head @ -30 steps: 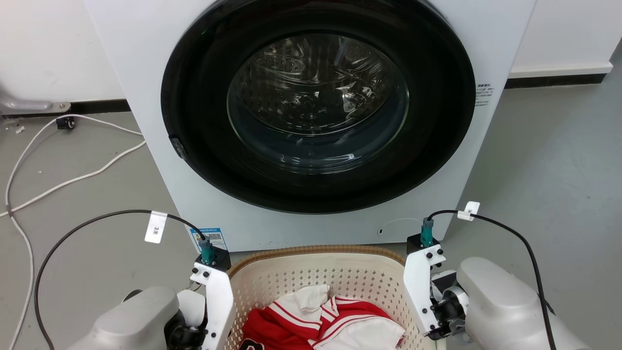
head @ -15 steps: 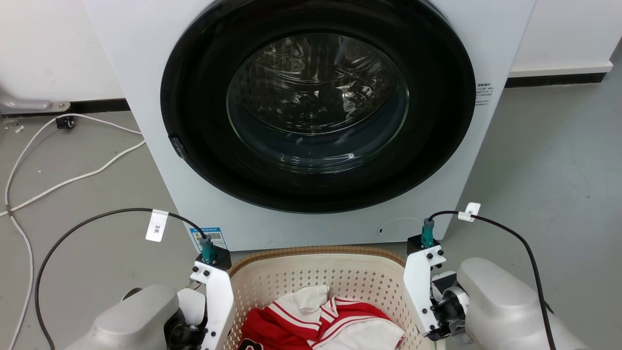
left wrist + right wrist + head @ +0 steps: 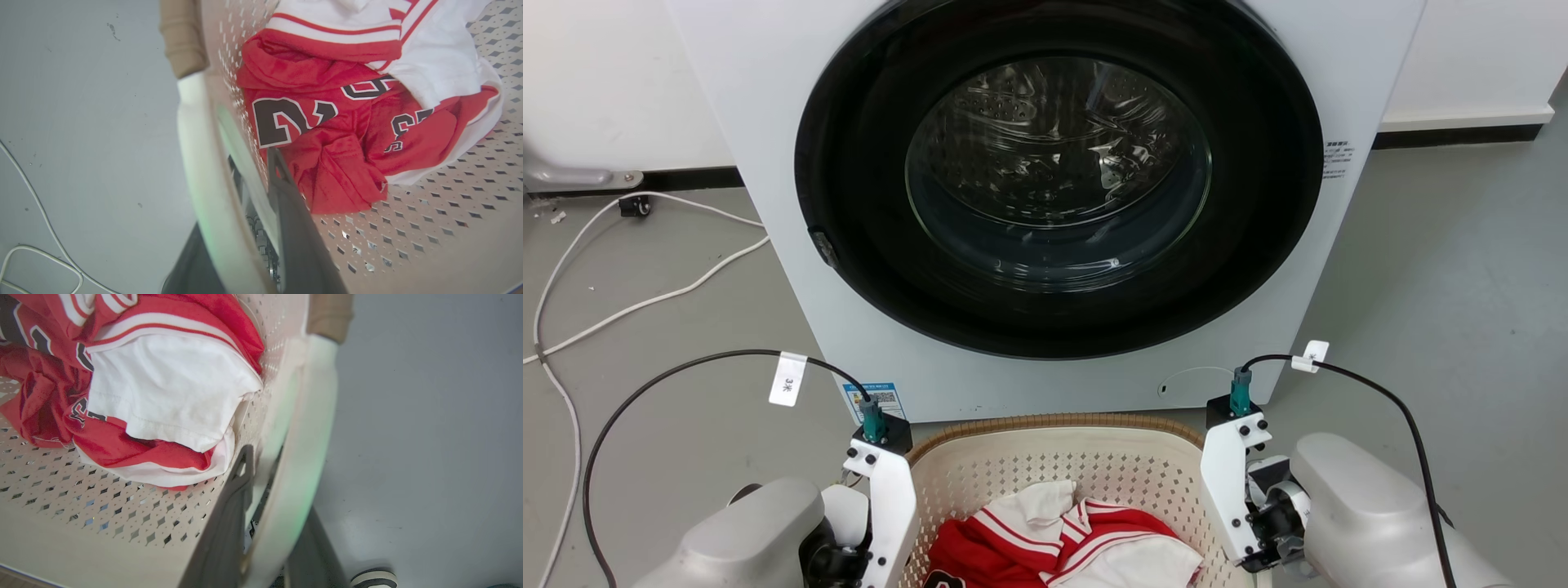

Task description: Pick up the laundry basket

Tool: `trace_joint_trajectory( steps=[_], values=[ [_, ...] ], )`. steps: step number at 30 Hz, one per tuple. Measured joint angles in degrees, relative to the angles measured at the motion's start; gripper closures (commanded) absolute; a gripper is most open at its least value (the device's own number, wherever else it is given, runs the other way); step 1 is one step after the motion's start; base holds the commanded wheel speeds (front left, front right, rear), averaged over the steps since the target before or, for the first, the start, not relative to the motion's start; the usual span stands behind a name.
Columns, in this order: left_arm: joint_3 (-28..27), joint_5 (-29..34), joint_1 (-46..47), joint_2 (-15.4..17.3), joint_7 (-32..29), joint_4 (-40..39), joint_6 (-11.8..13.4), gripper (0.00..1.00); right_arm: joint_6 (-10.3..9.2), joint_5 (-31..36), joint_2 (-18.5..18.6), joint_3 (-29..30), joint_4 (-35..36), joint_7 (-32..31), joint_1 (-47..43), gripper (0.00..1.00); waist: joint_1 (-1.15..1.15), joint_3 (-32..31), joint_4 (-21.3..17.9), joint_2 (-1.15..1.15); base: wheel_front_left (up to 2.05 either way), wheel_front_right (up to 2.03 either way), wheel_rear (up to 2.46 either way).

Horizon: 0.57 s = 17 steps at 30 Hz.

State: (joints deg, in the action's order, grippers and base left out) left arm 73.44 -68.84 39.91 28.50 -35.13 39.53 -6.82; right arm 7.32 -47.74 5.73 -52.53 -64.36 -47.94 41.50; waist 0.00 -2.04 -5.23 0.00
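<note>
1. Both pale arms come in at the bottom corners of the head view, left arm (image 3: 743, 539) and right arm (image 3: 1372, 514). The basket (image 3: 1054, 465) sits between them at bottom centre, right in front of the washer (image 3: 752, 163).
2. Left pincer (image 3: 245, 192): one dark finger runs along the inside wall, the other sits outside under the white handle (image 3: 196, 143). Right pincer (image 3: 273, 486) is the mirror image. Both straddle a handle, but I can't tell if they're actually squeezing it.
3. The head view has the washer's round black door with its glass and a white cable (image 3: 645, 302) at the left. The wrist views get the handles up close, plus crumpled red-and-white jerseys (image 3: 327, 134) with dark numbers.
4. The basket is cream plastic with diamond-shaped holes and a brown woven-look rim (image 3: 1054, 420). The floor (image 3: 1462, 269) is smooth grey.
</note>
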Motion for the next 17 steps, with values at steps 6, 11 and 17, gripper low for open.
trace_joint_trajectory(
  steps=[6,11,17],
  values=[
    [-0.01,0.02,-0.01,0.00,0.00,0.01,0.00,1.00,0.00,-0.21,0.02,-0.40,-0.01,0.03,0.11,1.00,0.00,-0.11,0.10,0.00,0.00,0.00,0.00],
    [-0.01,0.04,-0.02,-0.02,-0.03,0.03,0.00,1.00,0.00,-0.32,0.03,-0.70,-0.03,0.08,0.14,1.00,0.00,-0.11,0.11,0.00,0.00,0.00,0.00],
    [-0.01,0.03,-0.04,0.01,-0.24,0.05,0.00,1.00,0.00,-0.70,0.02,-1.10,-0.02,0.08,0.16,1.00,0.00,0.04,0.04,0.00,0.00,0.00,0.00]
  ],
)
